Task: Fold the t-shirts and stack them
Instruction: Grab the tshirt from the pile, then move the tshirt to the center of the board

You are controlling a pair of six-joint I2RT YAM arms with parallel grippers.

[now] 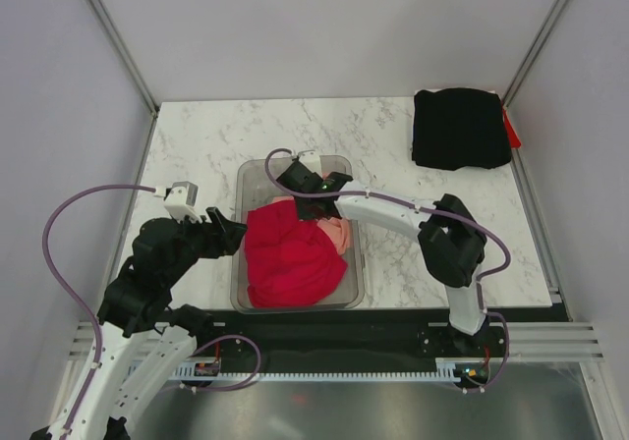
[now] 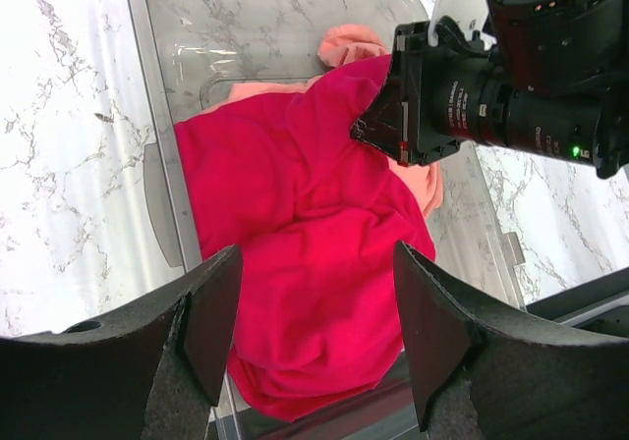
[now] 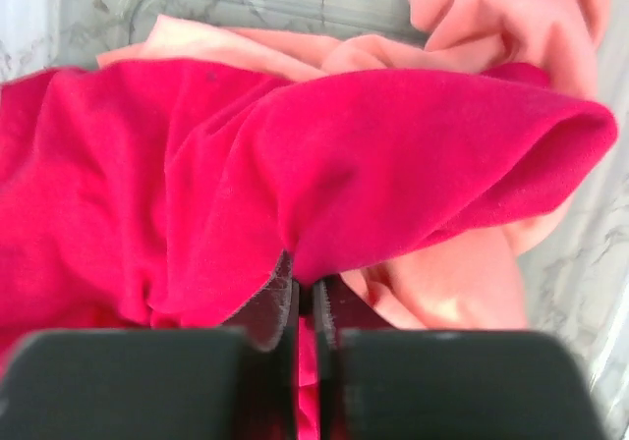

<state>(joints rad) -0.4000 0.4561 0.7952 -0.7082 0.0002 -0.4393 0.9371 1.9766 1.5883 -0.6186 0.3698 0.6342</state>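
Note:
A crumpled crimson red t-shirt (image 1: 293, 255) lies in the clear plastic bin (image 1: 241, 187) on top of a salmon-pink t-shirt (image 1: 337, 234). My right gripper (image 1: 313, 207) is shut on a fold of the red t-shirt (image 3: 295, 185) over the bin's far half; the pink shirt (image 3: 442, 283) shows under it. My left gripper (image 1: 234, 232) is open and empty at the bin's left wall, its fingers (image 2: 211, 322) on either side of the red shirt (image 2: 305, 253) in that view. A folded black t-shirt (image 1: 459, 128) lies at the far right corner.
The bin stands mid-table between the arms, its rim (image 2: 147, 86) beside my left fingers. A red scrap (image 1: 512, 131) peeks from under the black shirt. Grey walls enclose the white marble table (image 1: 197, 145) on three sides.

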